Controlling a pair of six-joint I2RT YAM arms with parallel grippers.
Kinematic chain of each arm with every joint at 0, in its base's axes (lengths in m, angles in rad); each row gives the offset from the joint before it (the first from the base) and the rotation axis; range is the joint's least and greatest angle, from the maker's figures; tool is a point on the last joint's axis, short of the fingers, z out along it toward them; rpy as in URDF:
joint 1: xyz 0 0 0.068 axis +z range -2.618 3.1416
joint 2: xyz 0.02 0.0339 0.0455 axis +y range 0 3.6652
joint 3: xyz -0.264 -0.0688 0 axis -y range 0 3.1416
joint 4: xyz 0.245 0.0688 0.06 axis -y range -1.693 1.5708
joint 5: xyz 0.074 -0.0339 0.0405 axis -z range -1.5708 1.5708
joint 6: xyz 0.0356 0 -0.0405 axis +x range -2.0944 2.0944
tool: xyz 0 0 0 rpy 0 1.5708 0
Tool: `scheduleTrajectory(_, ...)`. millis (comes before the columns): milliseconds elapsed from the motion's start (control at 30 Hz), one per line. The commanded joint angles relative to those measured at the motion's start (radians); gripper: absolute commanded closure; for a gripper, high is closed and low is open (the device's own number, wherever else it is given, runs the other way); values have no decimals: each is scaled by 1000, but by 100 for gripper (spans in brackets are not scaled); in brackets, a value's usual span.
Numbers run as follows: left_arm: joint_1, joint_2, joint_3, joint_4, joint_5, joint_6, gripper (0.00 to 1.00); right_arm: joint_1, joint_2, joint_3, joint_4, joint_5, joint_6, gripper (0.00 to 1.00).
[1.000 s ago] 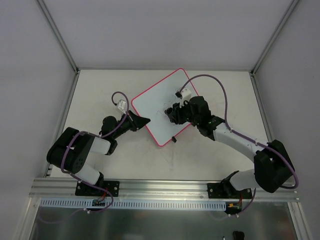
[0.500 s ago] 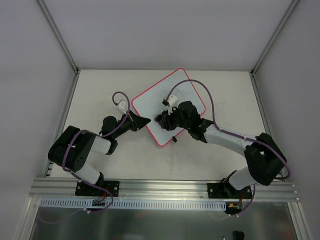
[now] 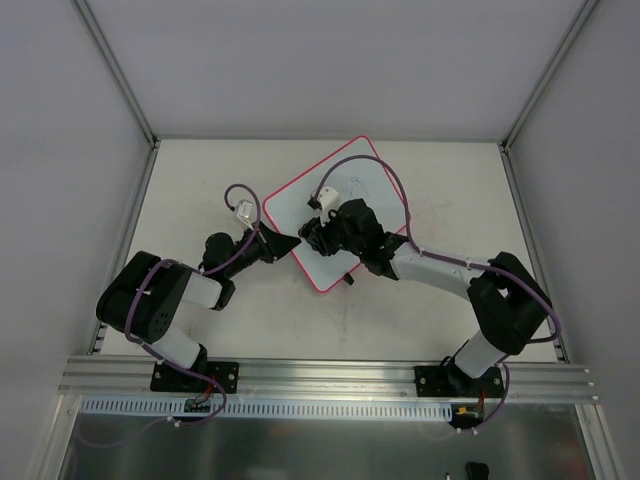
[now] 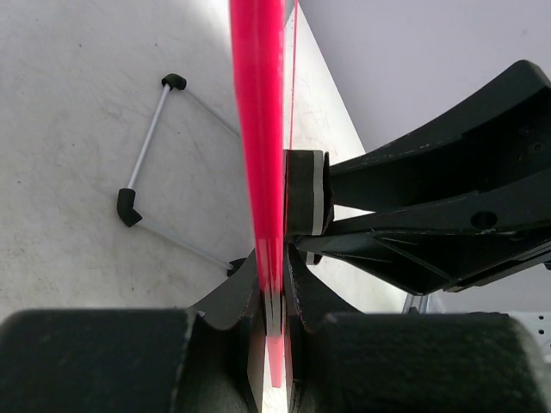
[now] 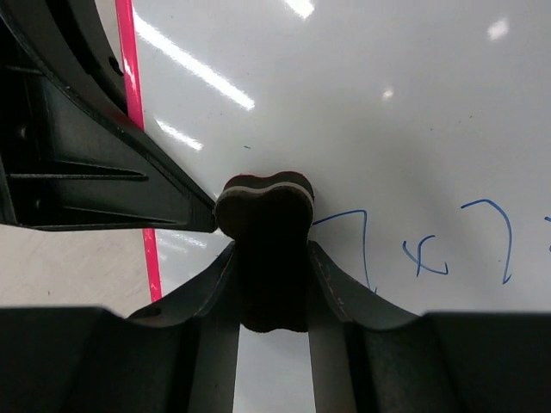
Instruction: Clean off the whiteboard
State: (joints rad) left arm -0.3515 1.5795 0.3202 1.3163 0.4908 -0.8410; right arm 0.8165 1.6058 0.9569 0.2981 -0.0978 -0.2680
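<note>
One pale table (image 3: 200, 180) is carrying everything. One whiteboard (image 3: 285, 210) is lying turned at a slant in the middle of the table, and a thin pink rim is running around it. Two arms are reaching in to it, the left arm (image 3: 160, 300) and the right arm (image 3: 440, 270).

The left pincer (image 4: 274, 292) is squeezing the pink rim at the board's left edge. The right pincer (image 3: 312, 235) is gripping one small dark eraser (image 5: 263, 206), which is touching the white face just beside that rim, close to the left pincer.

One thin metal frame (image 4: 151, 142) with black corners is sitting under the board.

A few blue marks (image 5: 422, 254) are showing by the eraser: an x between two hooks. I cannot read them for sure.
</note>
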Motion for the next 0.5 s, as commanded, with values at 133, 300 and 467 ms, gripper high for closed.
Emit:
scheduleTrajectory(133,5,-3,-21,365,-11,68,100,6,60,71,50,164,-62,100)
scheduleTrajectory(300,5,-4,-23,365,-6,74,100,-22,83,74,50,184,-54,100)
scheduleTrajectory(467,5,-4,-24,365,-4,79,100,-117,85,65,50,133,1,100)
